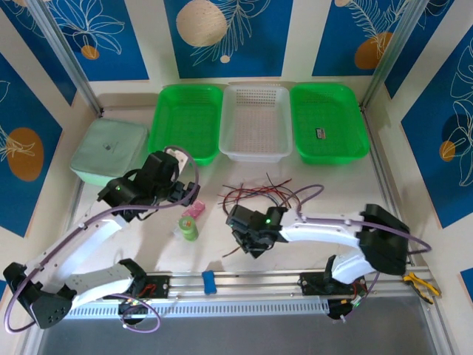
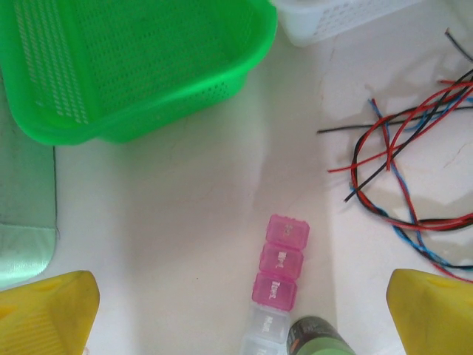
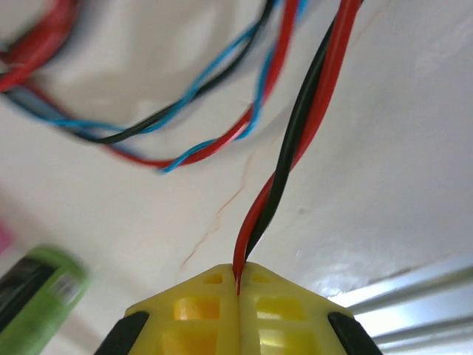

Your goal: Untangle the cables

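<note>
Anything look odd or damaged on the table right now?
A thin hairline crack runs across the white tabletop just ahead of the right end effector, which pinches a red-and-black cable pair. Yellow-handled pliers lie at the near right edge, outside the work area.

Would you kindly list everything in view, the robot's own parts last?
cables: one tangle, black, red and blue, centre of the table
green baskets: two, green, far edge
white basket: one, white, between them
small item: one, dark, in the right green basket
lidded box: one, pale green, far left
pill organiser: one, pink and clear, left of the cables
bottle: one, green, beside the pill organiser
blue piece: one, blue, near edge
pliers: one, yellow-handled, near right corner
left hand: one, yellow, open over the pill organiser
right hand: one, yellow, shut on red-and-black cables
</note>
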You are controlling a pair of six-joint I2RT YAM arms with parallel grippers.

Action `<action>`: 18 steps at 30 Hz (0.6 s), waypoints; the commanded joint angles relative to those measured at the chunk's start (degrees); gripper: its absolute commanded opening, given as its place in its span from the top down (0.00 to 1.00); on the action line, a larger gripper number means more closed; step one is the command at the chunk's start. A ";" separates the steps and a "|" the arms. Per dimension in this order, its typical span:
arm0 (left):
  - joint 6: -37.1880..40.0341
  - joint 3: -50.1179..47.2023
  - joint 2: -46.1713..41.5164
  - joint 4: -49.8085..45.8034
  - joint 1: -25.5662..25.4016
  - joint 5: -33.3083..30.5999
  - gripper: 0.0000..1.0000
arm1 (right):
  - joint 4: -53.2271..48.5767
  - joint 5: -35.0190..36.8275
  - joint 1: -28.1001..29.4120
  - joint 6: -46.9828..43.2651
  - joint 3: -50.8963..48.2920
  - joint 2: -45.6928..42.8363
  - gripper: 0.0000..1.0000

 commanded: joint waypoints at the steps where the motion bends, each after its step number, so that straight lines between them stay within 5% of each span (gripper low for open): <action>1: 1.21 5.72 1.86 -1.86 -0.61 0.77 0.01 | -6.09 6.69 -0.46 35.68 0.31 -6.31 1.00; 6: 4.34 13.34 6.04 -1.61 -0.61 1.90 0.00 | -10.64 14.32 -2.49 30.79 4.32 -13.82 1.00; 12: 1.80 23.27 9.43 1.56 -0.52 6.22 0.01 | -9.09 19.68 -10.81 14.04 7.57 -22.98 1.00; 18: -3.79 33.91 15.54 -1.59 -0.44 16.80 0.01 | 1.80 13.13 -21.00 -0.10 7.25 -28.70 1.00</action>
